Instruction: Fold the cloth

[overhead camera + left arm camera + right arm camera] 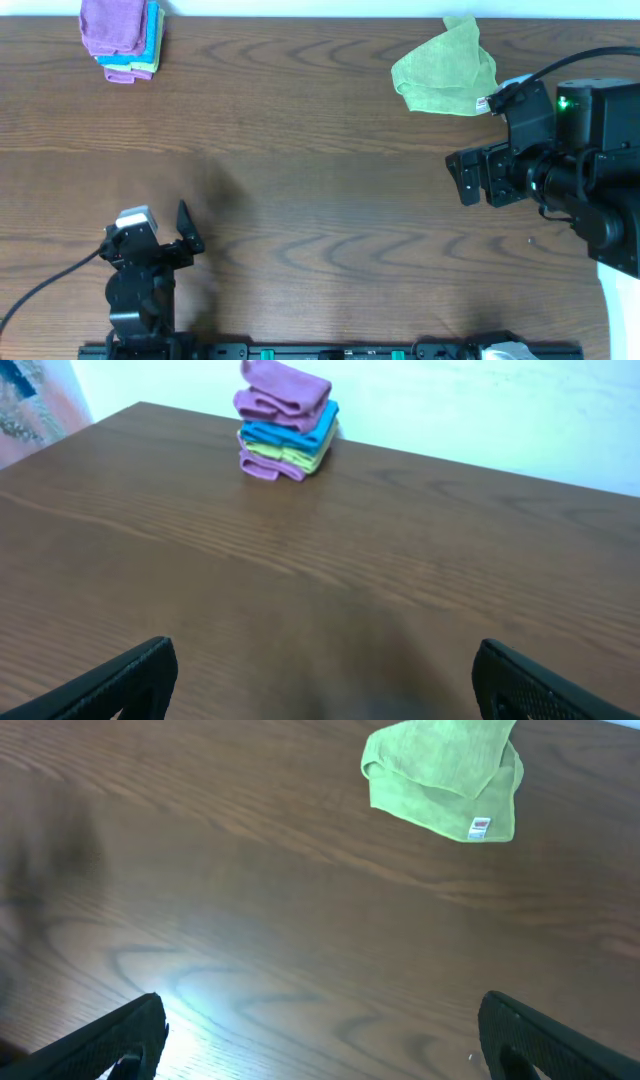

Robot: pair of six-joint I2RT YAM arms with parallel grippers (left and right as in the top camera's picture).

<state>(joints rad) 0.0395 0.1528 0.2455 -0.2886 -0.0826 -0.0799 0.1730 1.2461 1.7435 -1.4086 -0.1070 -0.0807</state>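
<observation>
Two spread: left end effector (320, 685), right end effector (320, 1040); brown wood-grain table (300, 150), pale wall (450, 400).

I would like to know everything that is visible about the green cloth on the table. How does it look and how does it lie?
The green cloth looks like soft microfibre in a light lime colour. It lies loosely folded over itself, not neatly, with a rumpled upper layer. A small white tag sits at its near edge. It rests on the wooden table, in the far right part, and nothing else touches it.
</observation>
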